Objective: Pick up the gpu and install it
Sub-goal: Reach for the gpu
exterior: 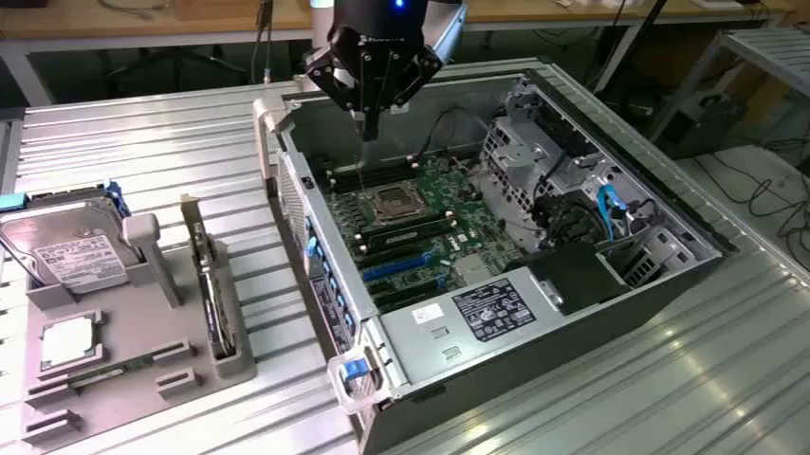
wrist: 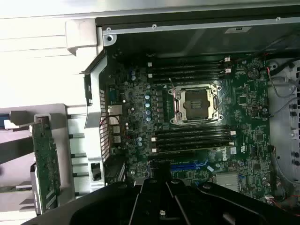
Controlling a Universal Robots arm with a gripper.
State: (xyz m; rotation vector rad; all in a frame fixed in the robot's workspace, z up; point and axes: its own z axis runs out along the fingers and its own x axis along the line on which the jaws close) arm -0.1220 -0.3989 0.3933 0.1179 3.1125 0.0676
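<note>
1. The pincer (exterior: 368, 131) hangs over the open computer case (exterior: 658, 284), its fingers pressed together and pinching nothing.
2. It sits above the motherboard, on the near side of the empty processor socket (exterior: 391, 202).
3. The gpu (exterior: 211, 284) stands on its edge in a slot of the grey holder (exterior: 152, 379), outside the case and well apart from the pincer.
4. In the wrist view the gpu's green circuit-board side (wrist: 45, 164) faces the camera; a silver bracket seems to sit at one end, though that part is dim.
5. A hard drive (exterior: 70, 251) with a white label stands in the same holder, towards the exterior view's left of the gpu.
6. Case and holder both rest on the ribbed metal counter (exterior: 152, 142).
</note>
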